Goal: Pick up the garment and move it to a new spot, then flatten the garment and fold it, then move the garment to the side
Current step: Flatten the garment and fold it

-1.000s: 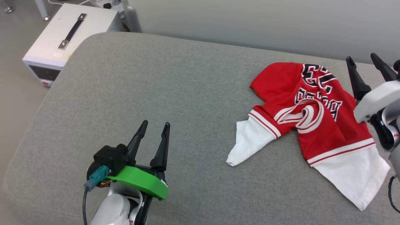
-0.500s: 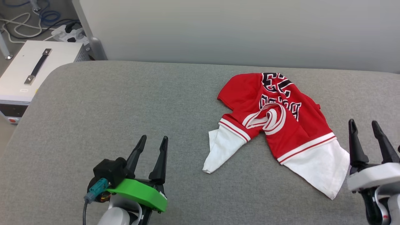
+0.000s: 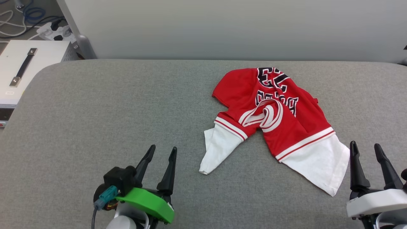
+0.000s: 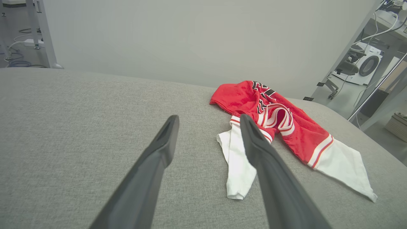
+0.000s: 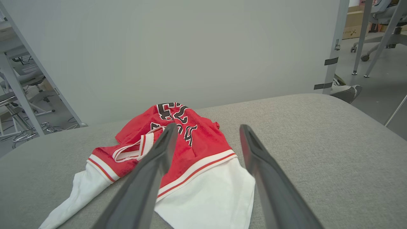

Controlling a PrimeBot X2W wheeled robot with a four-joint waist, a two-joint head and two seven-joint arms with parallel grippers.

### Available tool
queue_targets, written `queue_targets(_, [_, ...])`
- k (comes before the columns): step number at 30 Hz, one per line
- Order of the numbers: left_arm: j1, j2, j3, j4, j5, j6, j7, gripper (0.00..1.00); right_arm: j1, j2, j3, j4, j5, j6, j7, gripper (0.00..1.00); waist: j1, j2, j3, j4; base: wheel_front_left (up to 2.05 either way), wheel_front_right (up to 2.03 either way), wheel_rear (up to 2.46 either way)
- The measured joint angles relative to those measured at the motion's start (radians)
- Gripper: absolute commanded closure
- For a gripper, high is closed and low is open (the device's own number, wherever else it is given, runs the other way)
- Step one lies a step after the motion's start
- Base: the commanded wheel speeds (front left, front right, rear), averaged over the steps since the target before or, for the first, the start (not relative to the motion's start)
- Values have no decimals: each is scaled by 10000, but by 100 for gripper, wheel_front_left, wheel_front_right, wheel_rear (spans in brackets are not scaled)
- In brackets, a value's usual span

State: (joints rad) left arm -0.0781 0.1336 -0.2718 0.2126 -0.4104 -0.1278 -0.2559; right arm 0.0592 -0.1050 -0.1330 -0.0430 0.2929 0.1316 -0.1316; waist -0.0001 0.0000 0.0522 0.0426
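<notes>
Garment (image 3: 279, 121) lies crumpled on the grey padded surface (image 3: 95, 121), right of centre and toward the far edge; you will find it neither flat nor folded. Its red body is bunched, with black white-outlined lettering facing up at the far end and the striped neck trim twisted into a loop near the middle. 2 white sleeves spread toward the near side: 1 narrow and creased on the left, 1 broad on the right, each joined to the red by a red-white striped band.

Your left gripper (image 3: 163, 147) sits at the near edge, left of the garment and well apart from it, its 2 dark fingers spread wide with nothing between them. Your right gripper (image 3: 364, 144) sits at the near right, just beside the outer corner of the broad sleeve; it does not touch the cloth. Its fingers likewise stand wide and empty.

White box (image 3: 19, 63) with a black handle stands off the far left corner of the surface, cables (image 3: 19, 16) on the floor beyond it. Pale wall (image 3: 222, 28) runs along the far edge
</notes>
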Motion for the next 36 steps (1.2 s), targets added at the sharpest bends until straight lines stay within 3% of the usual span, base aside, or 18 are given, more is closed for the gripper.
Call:
queue_targets(2, [-193, 58, -157, 123, -58, 0, 94, 0, 0, 4, -42, -163, -44, 0, 182, 0, 0, 0, 113, -56, 0, 0, 0])
queue_targets(6, [-1119, 268, -604, 188, -146, 0, 1751, 0, 3, 8, -236, -545, -119, 0, 485, 0, 0, 0, 387, -178, 0, 0, 0])
queue_targets(13, [-2114, 370, -1285, 134, -734, 297, 6370, 0, 3, 38, -351, -963, -213, 0, 679, 0, 0, 0, 843, -483, 0, 0, 0])
queue_targets(14, [-2320, 543, -1513, 109, -648, 602, 7542, 0, -1, 59, -253, -1026, -238, 0, 748, 0, 0, 0, 1008, -669, 0, 0, 0])
queue_targets(18, [-2565, 589, -1693, 362, -318, 1139, 8025, 0, -14, 127, -184, -1030, -244, 0, 748, 0, 0, 0, 1349, -1060, 0, 0, 0])
queue_targets(30, [-2932, 777, -1996, 1296, 272, 1407, 7823, 0, -46, 207, -174, -993, -265, 0, 744, 0, 0, 0, 1678, -1417, 0, 0, 0])
queue_targets(31, [-2981, 788, -2080, 1367, 284, 1394, 7931, 38, -50, 209, -174, -991, -265, 0, 744, 0, 0, 0, 1686, -1410, 0, 0, 0])
queue_targets(32, [-3034, 792, -2157, 1413, 291, 1327, 8054, 93, -54, 209, -176, -991, -267, 0, 744, 0, 0, 0, 1692, -1400, 0, 0, 0])
queue_targets(33, [-3079, 794, -2215, 1459, 299, 1273, 8155, 100, -59, 207, -182, -988, -267, 0, 744, 0, 0, 0, 1695, -1388, 0, 0, 0])
queue_targets(36, [-3132, 792, -2336, 1540, 261, 1131, 8406, 100, -96, 203, -226, -984, -268, 0, 744, 0, 0, 0, 1695, -1329, 0, 0, 0])
